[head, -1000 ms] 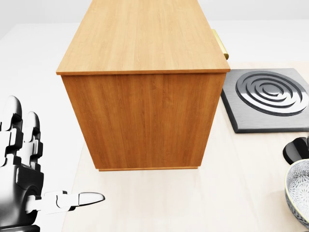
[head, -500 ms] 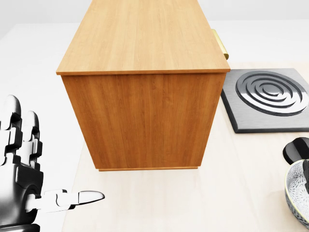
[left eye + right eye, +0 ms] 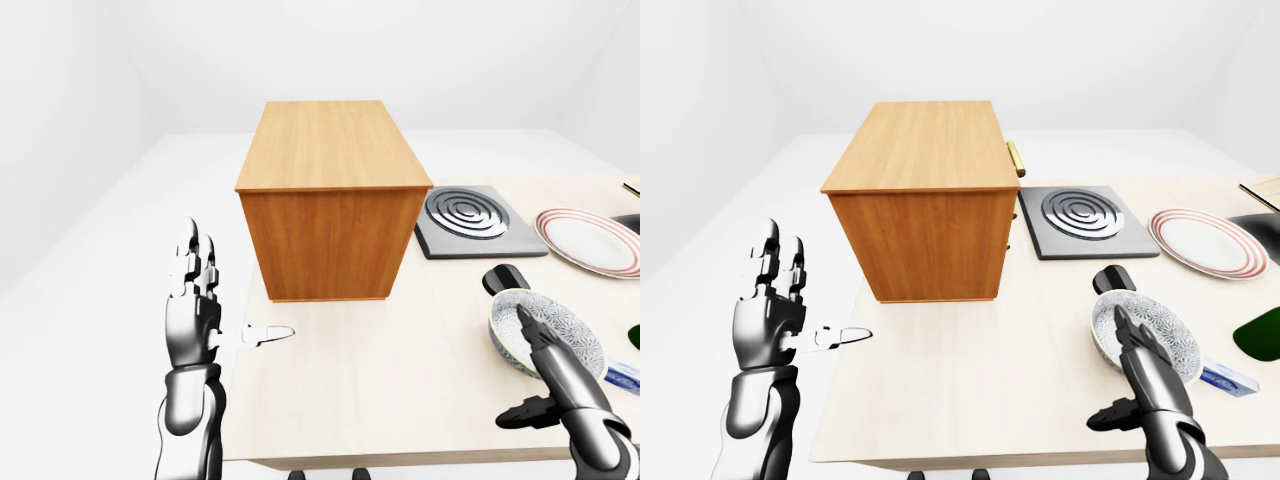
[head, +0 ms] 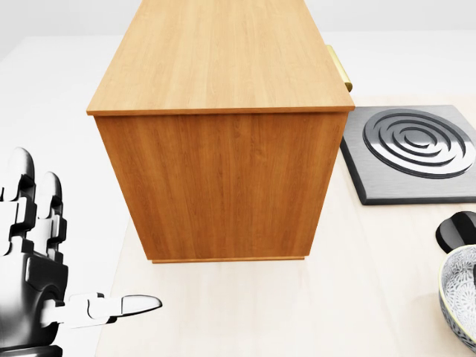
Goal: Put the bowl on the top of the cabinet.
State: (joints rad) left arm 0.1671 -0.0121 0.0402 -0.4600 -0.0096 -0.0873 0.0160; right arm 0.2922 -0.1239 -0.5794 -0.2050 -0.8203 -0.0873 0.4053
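Observation:
A tall wooden cabinet (image 3: 330,200) stands on the pale table, and its flat top (image 4: 223,52) is bare. The patterned grey bowl (image 3: 1150,330) sits on the table at the lower right of the eye views, only its left rim showing in the head view (image 4: 461,297). My right hand (image 3: 1125,375) is open, its fingers (image 3: 1140,350) stretched over the bowl's near rim and its thumb out to the left; I cannot tell whether they touch the bowl. My left hand (image 3: 235,290) is open and upright off the table's left edge, holding nothing.
A dark square hob plate (image 3: 468,215) with rings lies right of the cabinet. Beyond it lies a red-striped plate (image 3: 590,240). A black round object (image 3: 503,278) sits just above the bowl. A brass handle (image 3: 1016,158) juts from the cabinet's right side. A dark green shape (image 3: 1265,335) is at the right edge.
In the head view a dark fingertip of my right hand came over the bowl at the right edge, then drew mostly out of frame. Nothing else has moved.

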